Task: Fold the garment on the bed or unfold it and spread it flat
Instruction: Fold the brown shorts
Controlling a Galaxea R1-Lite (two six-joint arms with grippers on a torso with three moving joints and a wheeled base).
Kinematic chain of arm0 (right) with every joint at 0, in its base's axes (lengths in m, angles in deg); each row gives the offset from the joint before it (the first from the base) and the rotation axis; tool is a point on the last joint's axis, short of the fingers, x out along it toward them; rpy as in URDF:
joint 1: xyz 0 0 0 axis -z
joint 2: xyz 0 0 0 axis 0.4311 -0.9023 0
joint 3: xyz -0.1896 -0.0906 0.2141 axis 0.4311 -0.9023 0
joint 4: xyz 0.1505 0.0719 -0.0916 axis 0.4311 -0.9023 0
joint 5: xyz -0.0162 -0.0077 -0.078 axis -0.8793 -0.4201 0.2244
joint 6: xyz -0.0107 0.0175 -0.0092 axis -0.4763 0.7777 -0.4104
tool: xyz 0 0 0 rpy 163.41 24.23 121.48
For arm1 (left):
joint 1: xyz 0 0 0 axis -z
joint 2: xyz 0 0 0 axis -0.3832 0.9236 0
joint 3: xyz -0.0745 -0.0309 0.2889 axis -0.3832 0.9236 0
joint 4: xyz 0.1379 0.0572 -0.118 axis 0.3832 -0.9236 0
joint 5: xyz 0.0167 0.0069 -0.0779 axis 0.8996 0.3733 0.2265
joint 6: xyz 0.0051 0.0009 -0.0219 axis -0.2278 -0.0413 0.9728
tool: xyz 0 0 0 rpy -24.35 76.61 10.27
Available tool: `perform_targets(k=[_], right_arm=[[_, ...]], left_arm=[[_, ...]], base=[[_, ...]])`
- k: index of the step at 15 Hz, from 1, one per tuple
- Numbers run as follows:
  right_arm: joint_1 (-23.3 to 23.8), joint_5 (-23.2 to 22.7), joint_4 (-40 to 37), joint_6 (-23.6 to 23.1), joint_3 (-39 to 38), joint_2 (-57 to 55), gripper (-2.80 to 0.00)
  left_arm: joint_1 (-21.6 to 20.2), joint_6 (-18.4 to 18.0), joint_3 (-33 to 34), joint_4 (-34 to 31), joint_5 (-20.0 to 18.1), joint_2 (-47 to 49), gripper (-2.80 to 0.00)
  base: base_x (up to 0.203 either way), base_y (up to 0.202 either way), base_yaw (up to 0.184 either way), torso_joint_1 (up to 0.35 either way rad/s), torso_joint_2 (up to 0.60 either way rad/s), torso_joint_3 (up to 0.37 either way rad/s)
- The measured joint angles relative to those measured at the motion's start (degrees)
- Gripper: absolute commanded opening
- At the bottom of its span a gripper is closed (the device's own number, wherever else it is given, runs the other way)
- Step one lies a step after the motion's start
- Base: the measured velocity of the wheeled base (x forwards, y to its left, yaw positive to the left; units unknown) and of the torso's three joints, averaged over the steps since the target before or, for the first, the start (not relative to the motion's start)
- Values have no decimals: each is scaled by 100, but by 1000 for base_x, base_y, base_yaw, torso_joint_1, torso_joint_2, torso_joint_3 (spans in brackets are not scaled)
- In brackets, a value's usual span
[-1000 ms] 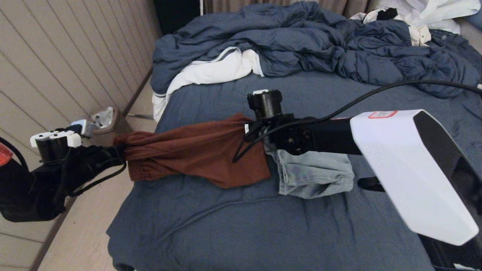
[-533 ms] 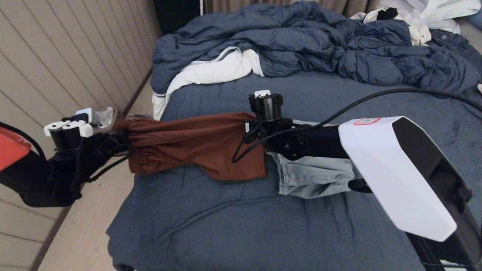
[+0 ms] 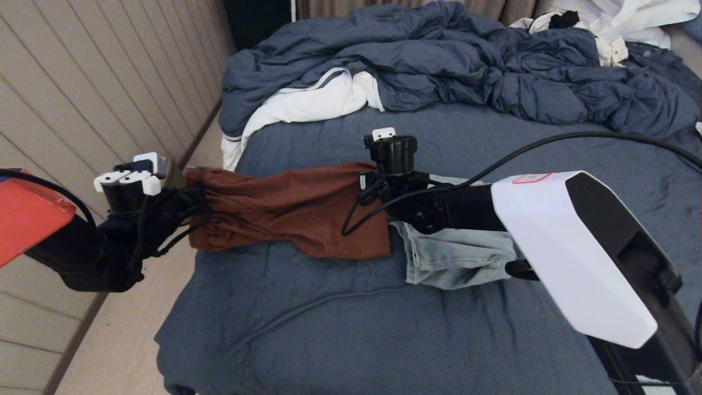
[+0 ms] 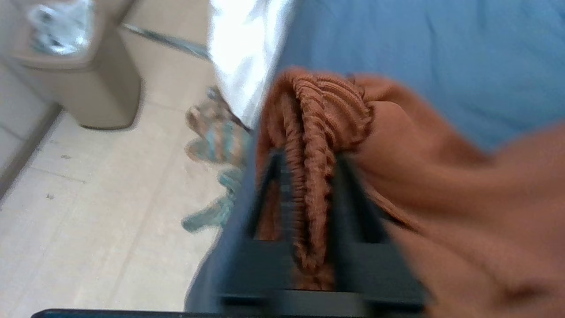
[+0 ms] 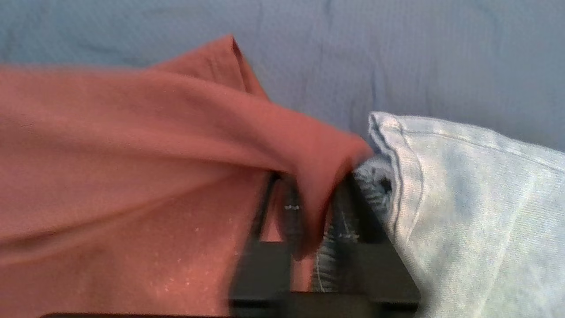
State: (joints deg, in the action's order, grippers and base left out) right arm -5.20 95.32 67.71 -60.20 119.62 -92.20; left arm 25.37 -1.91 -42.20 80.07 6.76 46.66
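Note:
The garment, brown shorts (image 3: 285, 211), is stretched sideways across the slate-blue bed (image 3: 356, 329) near its left edge. My left gripper (image 3: 189, 200) is at the ribbed waistband (image 4: 315, 132) beside the bed's edge. Its jaws stand slightly open, with the waistband loose between them (image 4: 309, 159). My right gripper (image 3: 381, 189) is at the shorts' other end (image 5: 309, 145). It too is slightly open (image 5: 309, 181), with a fold of brown cloth hanging in the gap.
Pale denim shorts (image 3: 455, 258) lie folded under my right arm, touching the brown shorts. A rumpled blue duvet (image 3: 439, 60) and white linens (image 3: 307, 104) fill the far end. A bin (image 4: 66, 66) and sandals (image 4: 212, 137) are on the floor by the bed's left side.
My left gripper has moved in towards the bed, so the brown shorts are shorter and slacker between the grippers. Both grippers' jaws have eased apart on the cloth.

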Motion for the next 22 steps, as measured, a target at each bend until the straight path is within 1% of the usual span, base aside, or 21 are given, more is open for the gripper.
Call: perform_targets(k=[2,3,7,9,10,13,14,15,17,18,19,21,22], right_arm=[[4,-28,103,-237,0,-19,0],[24,-36,153,-282,1,-38,0],[169,-10,295,-294,4,-71,0],[205,26,411,-283,-6,-68,0],[205,27,418,-281,-11,-63,0],[188,33,342,-272,-40,49,0],[168,38,266,-255,-83,145,-126],[146,38,135,-218,-134,262,-280],[117,30,-351,-6,-255,592,-280],[110,-6,-754,148,-333,808,-280],[102,-69,-1227,311,-393,1012,-280],[111,-406,-2353,803,-508,1477,-280],[129,-631,-2892,1081,-581,1715,-280]], left_arm=[[14,9,-267,11,252,117,0],[18,13,-359,11,340,159,0],[22,37,-758,6,718,343,0],[22,44,-978,-5,1050,432,0],[22,46,-1013,-26,1153,439,0],[-20,120,-889,-278,1114,287,0],[-53,228,-759,-425,1002,156,0],[-87,367,-613,-601,831,-17,0],[-170,685,-233,-1106,346,-504,0],[-243,811,18,-1375,44,-789,0],[-338,889,269,-1582,-228,-1033,-280],[-566,951,761,-1748,-732,-1418,-280],[-652,951,990,-1745,-875,-1549,-280]], base=[[0,0,0,0,0,0],[0,0,0,0,0,0],[0,0,0,0,0,0],[0,0,0,0,0,0],[0,0,0,0,0,0],[0,0,0,0,0,0],[0,0,0,0,0,0],[0,0,0,0,0,0],[0,0,0,0,0,0],[0,0,0,0,0,0],[0,0,0,0,0,0],[0,0,0,0,0,0],[0,0,0,0,0,0]])
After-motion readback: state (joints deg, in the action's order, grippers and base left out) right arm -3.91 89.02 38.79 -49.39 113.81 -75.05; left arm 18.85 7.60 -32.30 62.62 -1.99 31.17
